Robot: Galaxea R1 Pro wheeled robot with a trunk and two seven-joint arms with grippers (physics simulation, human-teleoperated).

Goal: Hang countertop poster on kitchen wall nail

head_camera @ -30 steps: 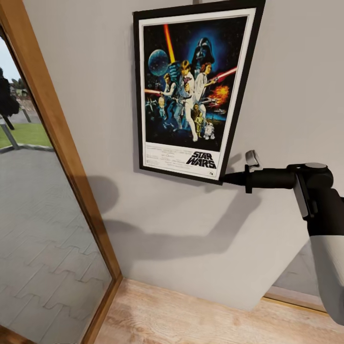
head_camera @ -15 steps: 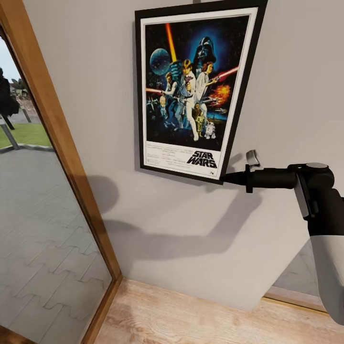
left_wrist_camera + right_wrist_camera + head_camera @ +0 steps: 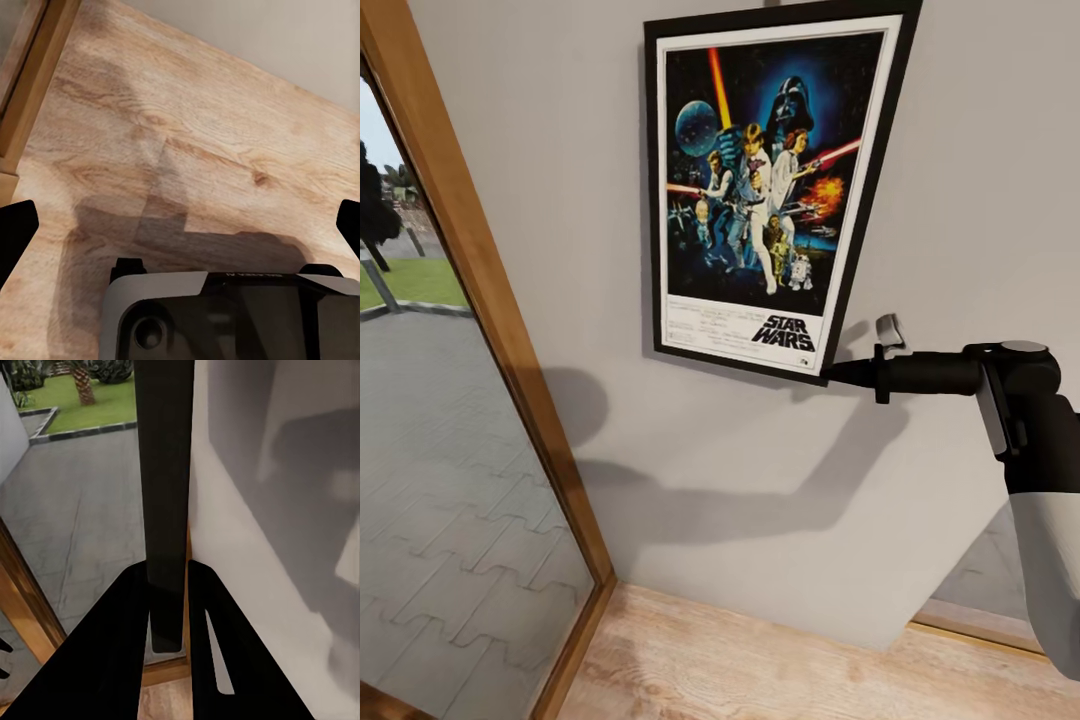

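Grey wall meets a wooden floor beside a wood-framed window. The right hand pinches the poster by its lower corner, flat against the wall. The left hand hangs spread wide, holding nothing.

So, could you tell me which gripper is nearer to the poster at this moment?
The right. The right gripper is clamped on the poster's lower right corner against the wall. The left gripper points at the wooden floor, open, well away from the poster.

Glossy poster; matt wall; wood-grain floor.
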